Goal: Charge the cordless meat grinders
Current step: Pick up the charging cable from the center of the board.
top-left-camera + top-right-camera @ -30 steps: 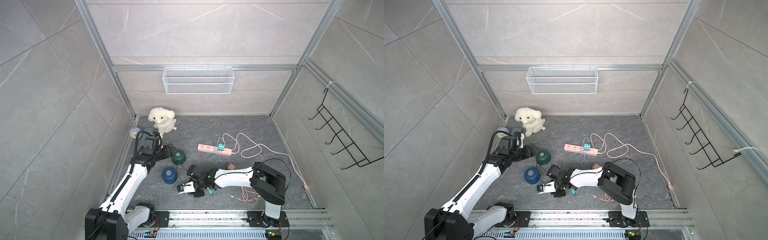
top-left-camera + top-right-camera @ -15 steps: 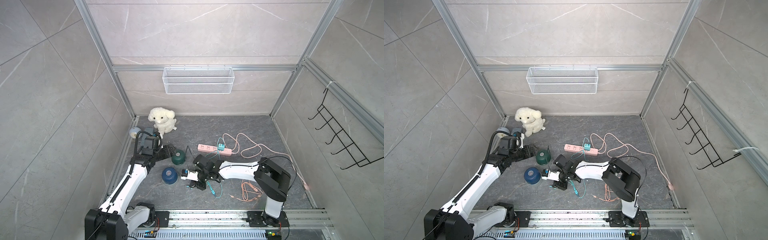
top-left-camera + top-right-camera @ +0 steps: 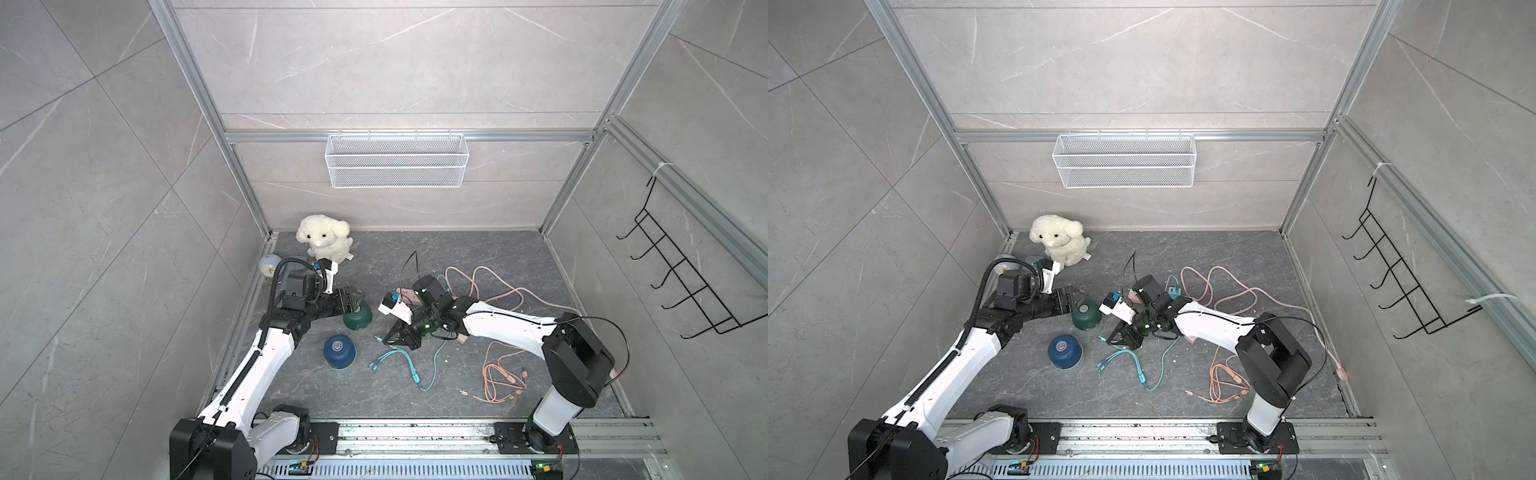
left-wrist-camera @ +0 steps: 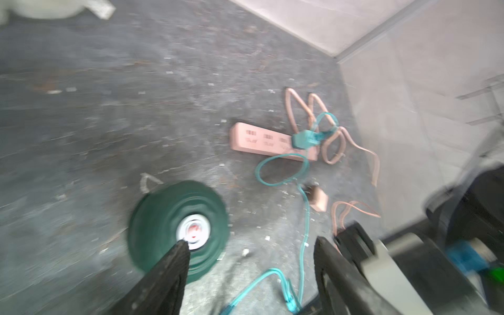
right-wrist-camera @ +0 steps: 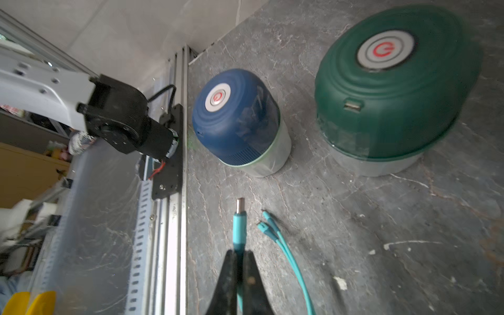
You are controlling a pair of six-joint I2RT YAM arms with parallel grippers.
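Two cordless meat grinders stand at the left of the floor. The dark green one (image 3: 356,319) (image 3: 1086,314) (image 5: 392,90) shows a small port (image 5: 351,105) in its side. The dark blue one (image 3: 338,351) (image 3: 1064,351) (image 5: 234,120) stands nearer the front rail. My left gripper (image 3: 353,300) (image 4: 251,244) hangs open just over the green grinder (image 4: 178,226), with one finger above its silver hub. My right gripper (image 3: 384,340) (image 5: 239,256) is shut on a teal cable plug (image 5: 240,226). The plug points between the two grinders and touches neither.
A pink power strip (image 4: 267,143) with a teal adapter (image 4: 302,139) lies behind my right arm. Loose teal cable ends (image 3: 395,357) and coiled pink cable (image 3: 498,374) lie on the floor. A plush dog (image 3: 326,243) and a pale round clock (image 3: 268,266) sit at the back left.
My right gripper has carried the teal plug off the front floor, up and back. The left arm has stayed over the green grinder.
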